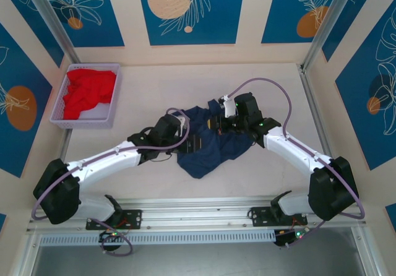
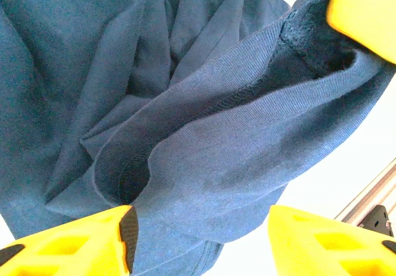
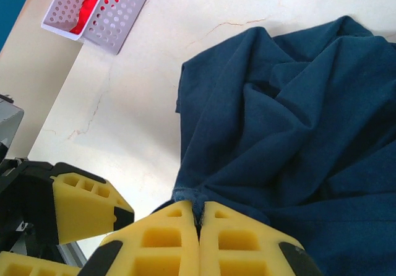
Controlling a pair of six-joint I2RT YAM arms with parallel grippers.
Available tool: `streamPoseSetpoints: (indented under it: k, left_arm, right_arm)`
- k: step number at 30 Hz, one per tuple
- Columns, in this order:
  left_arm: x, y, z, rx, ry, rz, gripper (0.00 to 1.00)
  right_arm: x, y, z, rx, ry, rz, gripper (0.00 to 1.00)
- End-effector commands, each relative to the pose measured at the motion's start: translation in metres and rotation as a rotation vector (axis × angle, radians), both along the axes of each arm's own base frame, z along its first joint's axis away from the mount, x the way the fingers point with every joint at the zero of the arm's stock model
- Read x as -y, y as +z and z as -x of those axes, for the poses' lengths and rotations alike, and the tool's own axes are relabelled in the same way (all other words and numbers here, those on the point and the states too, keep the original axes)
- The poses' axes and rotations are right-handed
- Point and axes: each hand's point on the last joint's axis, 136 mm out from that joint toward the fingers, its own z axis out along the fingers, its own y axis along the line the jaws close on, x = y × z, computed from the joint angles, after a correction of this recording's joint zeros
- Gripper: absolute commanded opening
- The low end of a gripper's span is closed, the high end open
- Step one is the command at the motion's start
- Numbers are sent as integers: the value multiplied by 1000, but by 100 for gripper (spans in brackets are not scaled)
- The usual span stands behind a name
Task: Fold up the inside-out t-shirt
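Note:
The navy blue t-shirt (image 1: 207, 143) lies crumpled at the table's middle, its seams showing and its print and label hidden. My right gripper (image 3: 199, 217) is shut on a stitched hem edge of the t-shirt (image 3: 284, 121), and it sits at the heap's upper right (image 1: 224, 125). My left gripper (image 2: 201, 226) is open at the heap's left side (image 1: 185, 133). A raised fold of the t-shirt (image 2: 204, 146) hangs between its yellow fingers (image 2: 68, 245) and touches the left one. The right gripper's yellow finger (image 2: 365, 16) pinches the same fold at the upper right.
A lavender basket (image 1: 62, 106) with the red garment (image 1: 90, 90) stands at the back left, also seen as the basket (image 3: 117, 22) in the right wrist view. Bare pale table (image 1: 278, 84) surrounds the shirt. A metal rail (image 1: 204, 211) runs along the near edge.

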Motion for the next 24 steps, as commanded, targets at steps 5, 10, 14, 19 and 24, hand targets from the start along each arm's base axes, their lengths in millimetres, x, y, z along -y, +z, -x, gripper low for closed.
streamPoseSetpoints:
  k: [5, 10, 14, 19, 24]
  left_arm:
    - [4, -13, -9, -57, 54, -43, 57]
    - [12, -17, -14, -67, 47, -33, 49]
    - [13, -23, -19, -67, 56, -48, 42]
    - [15, -30, -22, -76, 55, -59, 34]
    - [15, -37, -25, -87, 58, -67, 33]
  right_arm:
    - [-3, 7, 5, 17, 8, -26, 0]
    - [-3, 5, 6, 13, 9, -26, 0]
    - [-4, 4, 7, 12, 12, -31, 0]
    - [-4, 6, 8, 16, 13, -35, 0]
    - [-4, 9, 8, 23, 14, -38, 0]
